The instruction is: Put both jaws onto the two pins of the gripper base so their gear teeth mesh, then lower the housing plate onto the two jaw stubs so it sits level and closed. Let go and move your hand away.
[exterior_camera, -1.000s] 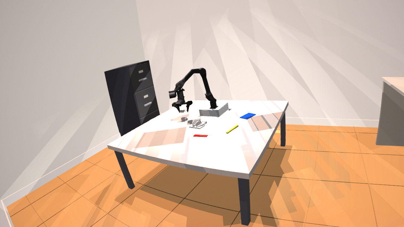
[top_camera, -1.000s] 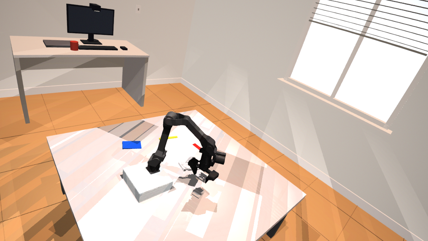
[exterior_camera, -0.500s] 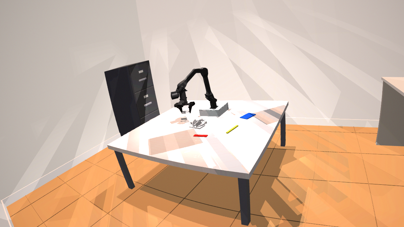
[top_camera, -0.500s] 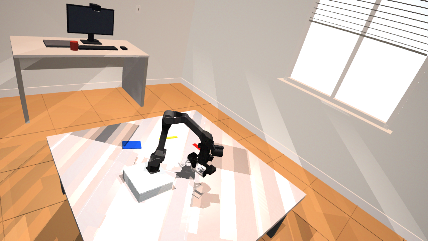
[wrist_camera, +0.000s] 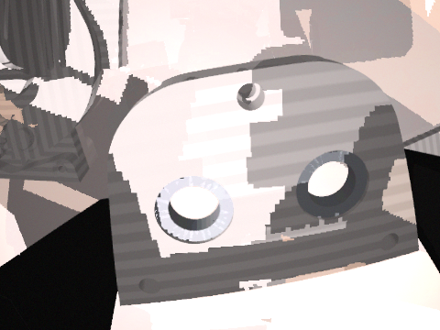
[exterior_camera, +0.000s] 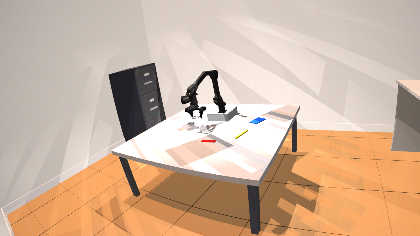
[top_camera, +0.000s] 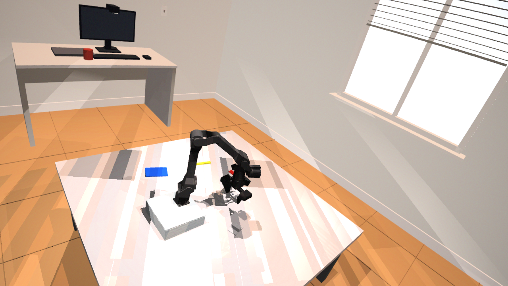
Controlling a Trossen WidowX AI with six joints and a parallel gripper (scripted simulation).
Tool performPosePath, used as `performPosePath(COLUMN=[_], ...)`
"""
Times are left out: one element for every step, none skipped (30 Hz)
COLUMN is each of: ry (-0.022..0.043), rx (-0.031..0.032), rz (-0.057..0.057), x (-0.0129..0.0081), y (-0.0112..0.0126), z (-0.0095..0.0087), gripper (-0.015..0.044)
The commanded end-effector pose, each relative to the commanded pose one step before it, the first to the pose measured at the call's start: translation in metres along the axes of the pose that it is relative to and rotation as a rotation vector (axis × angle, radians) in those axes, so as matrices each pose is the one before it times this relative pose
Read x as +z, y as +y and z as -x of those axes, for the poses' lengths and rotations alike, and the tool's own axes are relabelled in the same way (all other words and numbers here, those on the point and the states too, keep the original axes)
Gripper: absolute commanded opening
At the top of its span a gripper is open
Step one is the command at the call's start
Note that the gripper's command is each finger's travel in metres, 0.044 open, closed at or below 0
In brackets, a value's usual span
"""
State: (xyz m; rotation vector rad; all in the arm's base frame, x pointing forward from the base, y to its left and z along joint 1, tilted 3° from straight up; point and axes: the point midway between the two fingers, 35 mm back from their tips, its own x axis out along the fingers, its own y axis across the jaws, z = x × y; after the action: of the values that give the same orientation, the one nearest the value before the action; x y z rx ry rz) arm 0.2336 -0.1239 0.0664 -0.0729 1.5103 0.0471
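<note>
My gripper [top_camera: 233, 196] [exterior_camera: 196, 117] [wrist_camera: 257, 190] is shut on the pale housing plate [exterior_camera: 196, 116] [wrist_camera: 220, 151], one black finger at each side edge. The plate has a rounded far edge, two large ringed holes and a small one, and hangs above the table. The pale gripper base [exterior_camera: 204, 132] [wrist_camera: 43, 158] lies on the table, with upright jaw pieces on it in the exterior view. In the wrist view, part of it shows at the left, beyond the plate. The pins and gear teeth are too small or hidden to judge.
A white block [top_camera: 177, 217] [exterior_camera: 217, 117] carries the arm. A blue slab [top_camera: 156, 172] [exterior_camera: 257, 120], a yellow stick [top_camera: 203, 163] [exterior_camera: 241, 134] and a red piece [top_camera: 231, 172] [exterior_camera: 208, 141] lie on the table [top_camera: 305, 256] [exterior_camera: 235, 167]. Hard shadows cross its top.
</note>
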Motion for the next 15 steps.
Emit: performPosePath(ry=[0.00283,-0.00010,-0.00010,-0.00010,-0.00011,-0.00011,-0.00011,-0.00012,-0.00012,-0.00012,-0.00012,-0.00013,-0.00013,-0.00013,-0.00014], rx=[-0.00286,0.00020,0.00020,0.00020,0.00021,0.00021,0.00021,0.00021,0.00021,0.00021,0.00022,0.00022,0.00022,0.00022,0.00023], rz=[-0.0242,-0.0058,-0.0058,-0.0058,-0.0060,-0.0060,-0.0060,-0.0060,-0.0060,-0.0060,-0.0060,-0.0060,-0.0060,-0.0060,-0.0063], x=[0.00218,0.00073,0.00067,0.00060,0.00056,0.00050,0.00043,0.00037,0.00030,0.00024,0.00017,0.00011,0.00005,-0.00002,-0.00008], y=[0.01101,0.00316,0.00317,0.00317,0.00326,0.00328,0.00327,0.00327,0.00327,0.00326,0.00325,0.00324,0.00324,0.00322,0.00337], z=[-0.00050,-0.00001,-0.00001,-0.00001,-0.00001,-0.00002,-0.00002,-0.00002,-0.00002,-0.00002,-0.00002,-0.00002,-0.00003,-0.00003,-0.00003], gripper=[0.0351,0.0351,0.0351,0.0351,0.0351,0.0351,0.0351,0.0351,0.0351,0.0351,0.0351,0.0351,0.0351,0.0351,0.0351])
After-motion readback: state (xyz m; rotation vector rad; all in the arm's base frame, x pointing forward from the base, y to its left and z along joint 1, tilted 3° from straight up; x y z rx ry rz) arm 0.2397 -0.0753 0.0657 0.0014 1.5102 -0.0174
